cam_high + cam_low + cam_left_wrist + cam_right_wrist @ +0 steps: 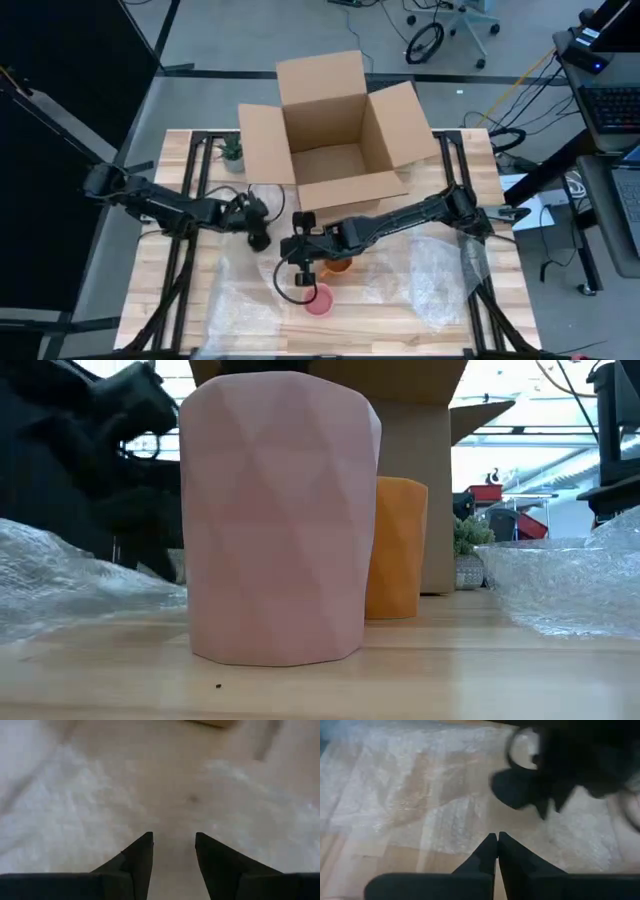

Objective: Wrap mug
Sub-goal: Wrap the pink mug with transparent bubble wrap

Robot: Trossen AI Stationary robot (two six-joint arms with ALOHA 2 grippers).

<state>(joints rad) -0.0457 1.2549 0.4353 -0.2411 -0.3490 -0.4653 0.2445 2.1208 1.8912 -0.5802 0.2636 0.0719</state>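
Now the pink mug (318, 299) stands upright near the table's (150, 290) front edge, just in front of the right gripper (297, 268), whose fingers are pressed together and empty. Farther off, the left gripper (259, 239) hovers over bubble wrap (235, 300), narrowly parted.

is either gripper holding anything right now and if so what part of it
Nothing is held. The left gripper is open over the bubble wrap with an empty gap. The right gripper is shut with nothing between its fingers.
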